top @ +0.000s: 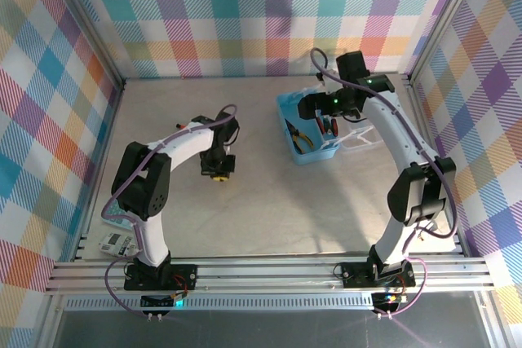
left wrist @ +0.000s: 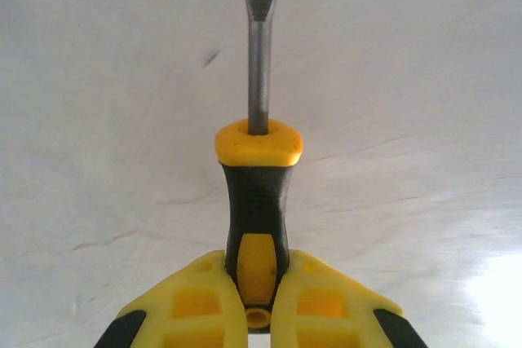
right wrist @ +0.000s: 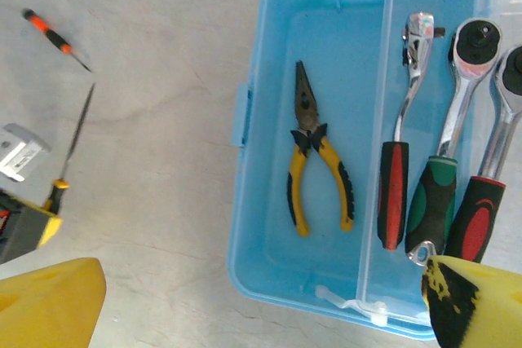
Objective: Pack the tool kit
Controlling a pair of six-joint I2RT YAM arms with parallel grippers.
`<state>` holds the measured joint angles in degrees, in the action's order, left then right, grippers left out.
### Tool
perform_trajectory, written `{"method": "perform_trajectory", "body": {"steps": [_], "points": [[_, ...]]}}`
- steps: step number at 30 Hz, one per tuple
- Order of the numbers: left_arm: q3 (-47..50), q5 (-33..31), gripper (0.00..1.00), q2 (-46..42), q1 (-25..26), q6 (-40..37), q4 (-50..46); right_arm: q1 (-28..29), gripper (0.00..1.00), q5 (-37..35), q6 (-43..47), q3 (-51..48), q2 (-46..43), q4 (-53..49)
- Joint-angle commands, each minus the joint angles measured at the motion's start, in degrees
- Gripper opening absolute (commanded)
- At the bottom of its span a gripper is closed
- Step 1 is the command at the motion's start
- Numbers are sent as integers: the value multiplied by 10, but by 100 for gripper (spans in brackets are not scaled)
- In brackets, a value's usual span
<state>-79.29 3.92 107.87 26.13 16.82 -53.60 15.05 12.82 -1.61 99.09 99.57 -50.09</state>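
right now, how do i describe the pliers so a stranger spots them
Find the light blue case. In its larger compartment one tool lies alone: the pliers. Their yellow-and-black handles differ from the red- and green-handled ratchets beyond the divider.

The light blue case is seen on the counter, right of centre, with yellow-handled pliers lying inside. The right tool is held over the case. The left tool is pointed down mid-counter. A pale calculator is seen near-left.
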Motion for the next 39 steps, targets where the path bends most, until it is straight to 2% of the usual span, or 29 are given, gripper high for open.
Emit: {"method": "perform_trajectory", "body": {"steps": [1, 5, 9, 12, 18, 26, 32, 39], "points": [[-66, 109, 0, -53, 4, -24, 14, -12, 99, 81, -42, -11, -33, 39], [-112, 262, 0, -79, 6, -22, 73, -12, 99, 130, -94, -26, -42, 88], [-121, 401, 0, -97, 21, -9, 172, -12, 99, 200, -179, -48, -39, 184], [-116, 448, 0, -102, 35, 8, 229, -5, 99, 214, -210, -35, -23, 216], [-108, 464, 0, -98, 50, 36, 283, 13, 82, 216, -215, 16, 20, 208], [-113, 469, 0, -84, 53, 51, 297, 41, 60, 220, -210, 4, 34, 215], [-116, 469, 0, -79, 52, 51, 295, 41, 66, 197, -198, -2, 21, 206], [-115, 463, 0, -75, 53, 50, 292, 36, 71, 123, -183, 14, 5, 163]]}}
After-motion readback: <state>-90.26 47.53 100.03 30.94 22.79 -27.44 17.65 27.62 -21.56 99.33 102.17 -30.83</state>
